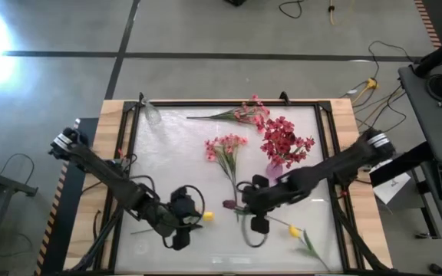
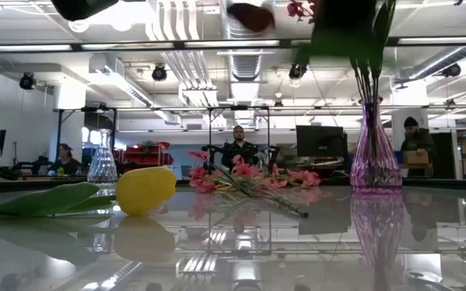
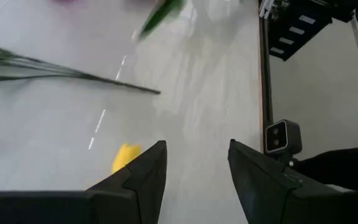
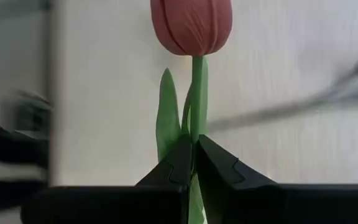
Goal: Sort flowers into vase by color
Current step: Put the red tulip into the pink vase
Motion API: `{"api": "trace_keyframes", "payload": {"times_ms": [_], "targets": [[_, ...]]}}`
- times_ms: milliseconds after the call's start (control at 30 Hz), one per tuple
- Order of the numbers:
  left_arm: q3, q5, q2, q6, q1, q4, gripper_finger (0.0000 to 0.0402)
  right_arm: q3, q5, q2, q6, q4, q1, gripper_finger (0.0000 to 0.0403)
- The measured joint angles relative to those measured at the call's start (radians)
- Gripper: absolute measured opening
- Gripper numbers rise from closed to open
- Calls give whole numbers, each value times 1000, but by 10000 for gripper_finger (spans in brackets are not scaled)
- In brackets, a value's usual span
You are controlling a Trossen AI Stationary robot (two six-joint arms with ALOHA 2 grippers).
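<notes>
One tulip (image 4: 191, 25): stem runs straight out from the right hand (image 4: 193, 163), bud pointing away.
Right hand: clamped on its stem.
Left hand (image 3: 192, 177): wide apart, holding nothing.

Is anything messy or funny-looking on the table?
Yes, most flowers lie flat on the table instead of standing in vases. A pink spray sprawls mid-table, and a yellow tulip lies by the open left tool. Only the red bunch stands in the purple vase. The right tool pinches a red tulip.

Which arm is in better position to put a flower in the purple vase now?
The right. The right gripper already pinches a red tulip by its stem, near the purple vase; the left gripper is open and empty.
</notes>
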Motion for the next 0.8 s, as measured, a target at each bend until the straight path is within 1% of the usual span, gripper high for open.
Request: {"api": "trace_keyframes", "payload": {"times_ms": [67,167,267,367,467,567,667,800], "targets": [[0,-7,-48,-16,0,-62,160,29,31,-79,1,28,4,11],[0,-37,-98,-6,3,-75,160,51,104,-200,-23,117,3,11],[0,-137,-118,49,10,-40,160,49,200,-318,-91,222,3,11],[0,-249,-109,110,16,36,160,47,290,-425,-168,297,3,11],[-1,-248,-77,156,43,125,160,47,334,-502,-236,348,0,11],[-1,-218,-28,155,89,201,160,44,335,-552,-307,421,-2,11],[-2,-191,16,186,130,284,160,44,335,-592,-400,511,-2,11],[-2,-186,52,212,185,341,160,45,350,-637,-527,602,-13,11]]}}
